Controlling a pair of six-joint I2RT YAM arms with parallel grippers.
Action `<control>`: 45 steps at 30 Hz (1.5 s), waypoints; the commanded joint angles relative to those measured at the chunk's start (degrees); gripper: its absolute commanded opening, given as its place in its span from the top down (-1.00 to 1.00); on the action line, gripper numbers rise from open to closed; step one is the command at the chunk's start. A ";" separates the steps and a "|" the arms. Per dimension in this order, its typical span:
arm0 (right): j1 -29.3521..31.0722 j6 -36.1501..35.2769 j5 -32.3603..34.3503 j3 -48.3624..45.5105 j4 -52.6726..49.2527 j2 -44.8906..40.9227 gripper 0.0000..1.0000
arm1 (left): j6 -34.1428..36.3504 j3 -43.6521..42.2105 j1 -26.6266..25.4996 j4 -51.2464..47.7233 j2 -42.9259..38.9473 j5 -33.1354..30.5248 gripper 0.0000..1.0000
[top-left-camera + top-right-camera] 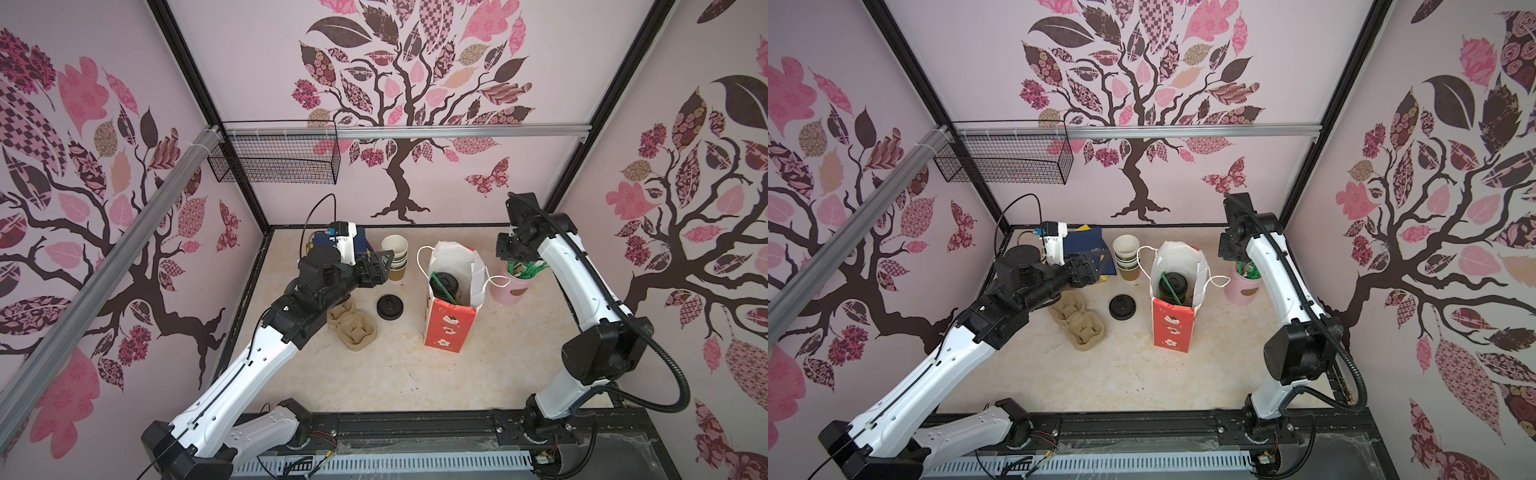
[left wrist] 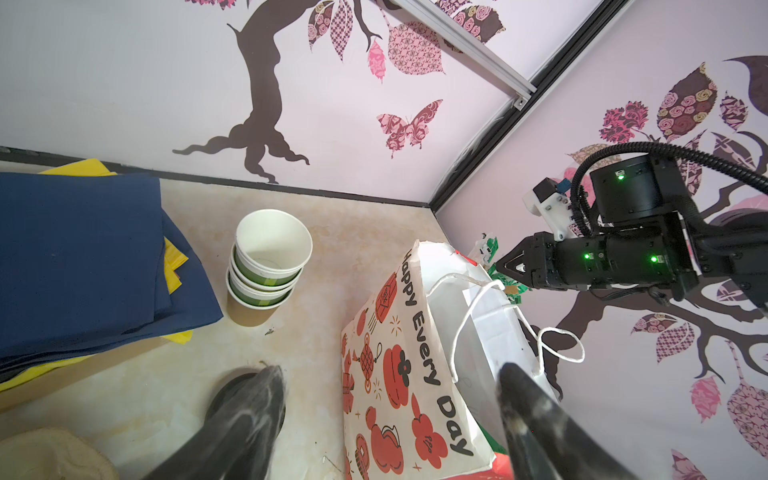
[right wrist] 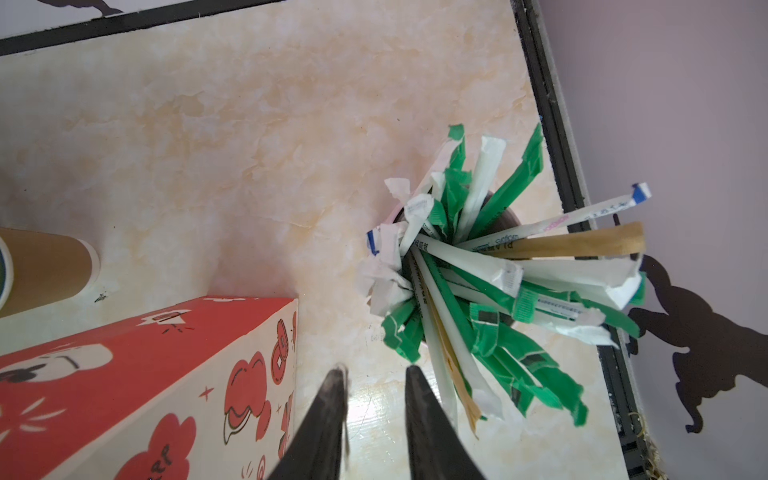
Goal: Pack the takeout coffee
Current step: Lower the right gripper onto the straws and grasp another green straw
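Red-and-white printed paper is seen as a tall, boxy bag (image 1: pixel 446 328) at frame centre, and a round black-lidded takeout cup (image 1: pixel 444 282) is lodged inside it. The left gripper (image 2: pixel 388 370) is spread wide and empty. The right gripper (image 3: pixel 374 372) is narrowly parted, with nothing clasped, near crinkled wrapped straws (image 3: pixel 478 270).
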 commanded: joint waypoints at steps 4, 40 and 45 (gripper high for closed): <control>-1.04 -0.52 1.75 -0.55 1.58 2.08 0.41 | 0.98 -0.70 -0.17 1.30 -0.35 0.23 -0.67; -3.38 0.96 2.14 5.45 -1.43 -1.00 0.93 | 0.74 -0.23 -0.21 1.85 0.21 0.99 -0.67; -3.70 1.70 3.02 8.94 -2.64 -2.21 0.99 | 0.75 -0.09 -0.19 2.06 0.40 1.25 -0.67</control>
